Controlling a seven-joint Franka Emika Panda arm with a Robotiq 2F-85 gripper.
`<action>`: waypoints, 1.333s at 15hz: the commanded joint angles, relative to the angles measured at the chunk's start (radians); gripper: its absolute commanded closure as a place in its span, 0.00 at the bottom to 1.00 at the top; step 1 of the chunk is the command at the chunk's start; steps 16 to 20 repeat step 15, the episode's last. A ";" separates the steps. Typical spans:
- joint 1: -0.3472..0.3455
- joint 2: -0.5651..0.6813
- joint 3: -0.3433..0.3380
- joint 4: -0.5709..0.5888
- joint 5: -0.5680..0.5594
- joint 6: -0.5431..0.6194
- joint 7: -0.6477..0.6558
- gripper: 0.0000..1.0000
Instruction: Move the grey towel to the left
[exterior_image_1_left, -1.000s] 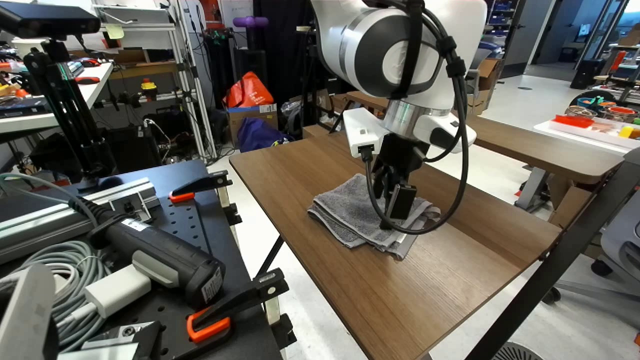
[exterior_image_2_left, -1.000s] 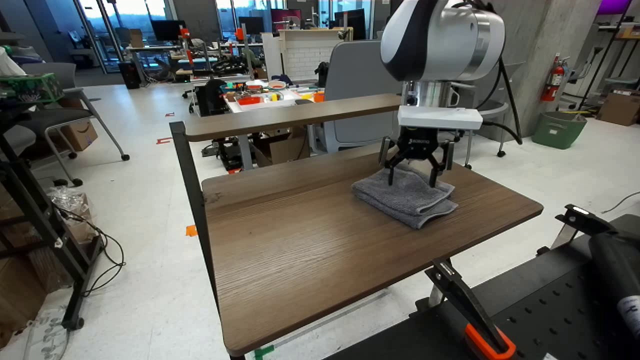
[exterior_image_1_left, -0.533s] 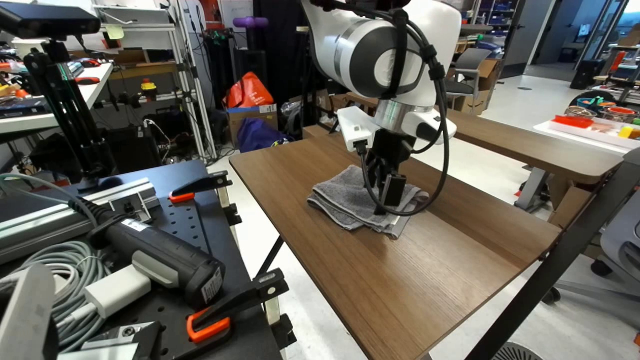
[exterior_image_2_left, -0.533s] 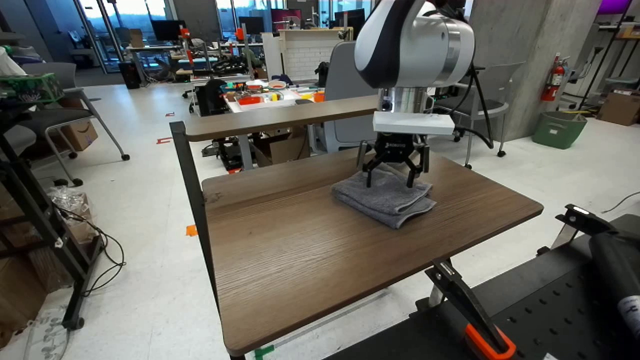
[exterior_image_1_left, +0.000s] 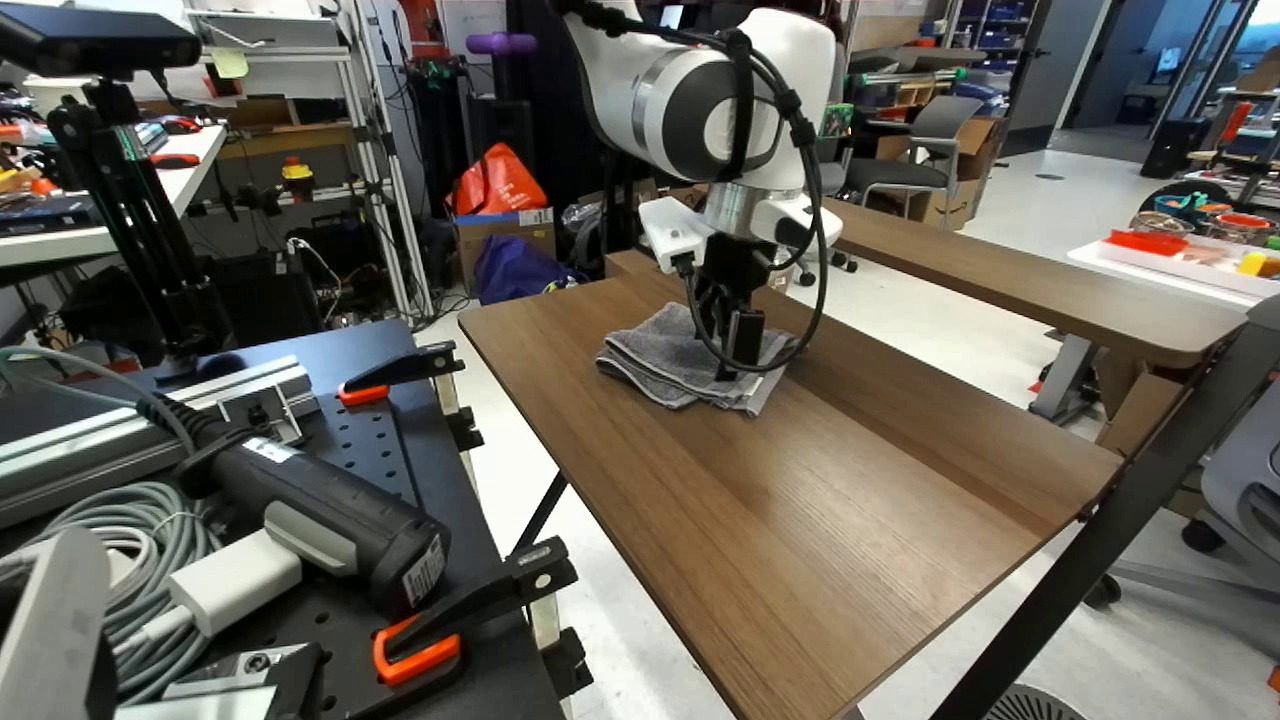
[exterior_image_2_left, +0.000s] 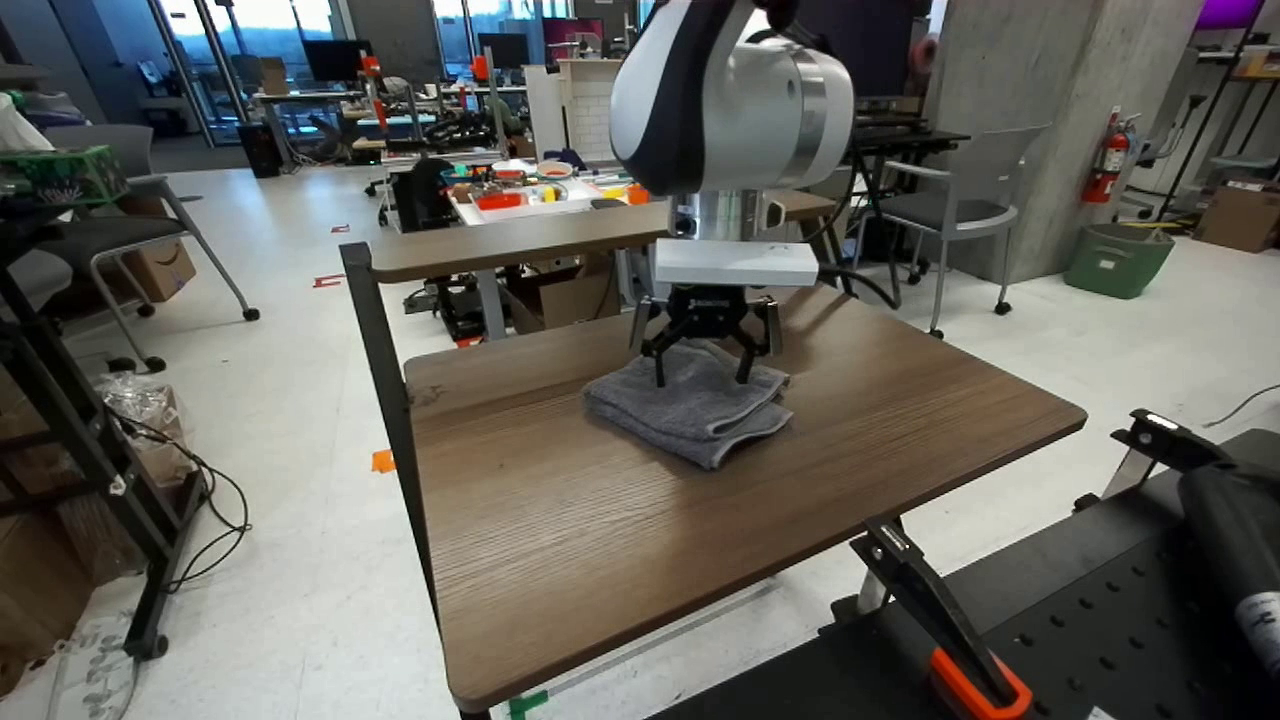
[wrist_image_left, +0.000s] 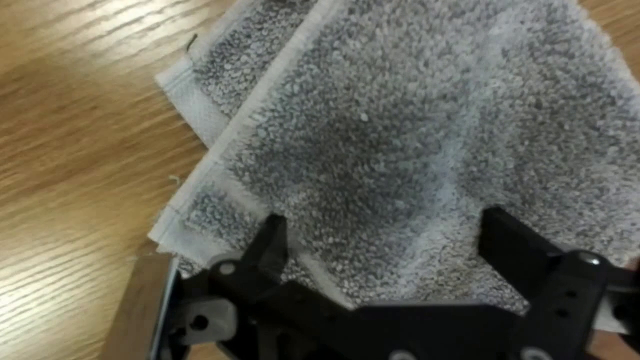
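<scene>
Wood-grained surface (exterior_image_2_left: 560, 520), a raised shelf (exterior_image_2_left: 530, 238) along its back edge, a dark post (exterior_image_2_left: 388, 400) by its left edge; a black bench (exterior_image_1_left: 375, 440) stands apart from the front edge (sides taken facing the shelf). Grey towel (exterior_image_2_left: 695, 415), folded in layers, lies around the middle of the surface, no overhang seen at any edge. Claw (exterior_image_2_left: 701, 381) above it, fingers (wrist_image_left: 507, 245) spread well apart, tips down on the towel; nothing visibly pinched between them.

Change over the last second: in both exterior views towel and claw have shifted together, away from the right edge and toward the left; folds look much the same. Reading: press-and-drag, not a lift, and going the way the task asks. Likely partway: wood shows between towel and left edge, so the slide could run on, though no stopping place is named. Possible trouble: tips skidding, or rucking the top layer.
</scene>
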 joint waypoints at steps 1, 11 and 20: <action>0.038 0.062 0.002 0.069 -0.018 -0.004 0.030 0.00; 0.076 -0.030 0.000 0.021 -0.030 0.006 0.044 0.00; 0.077 -0.045 0.002 0.007 -0.030 0.002 0.044 0.00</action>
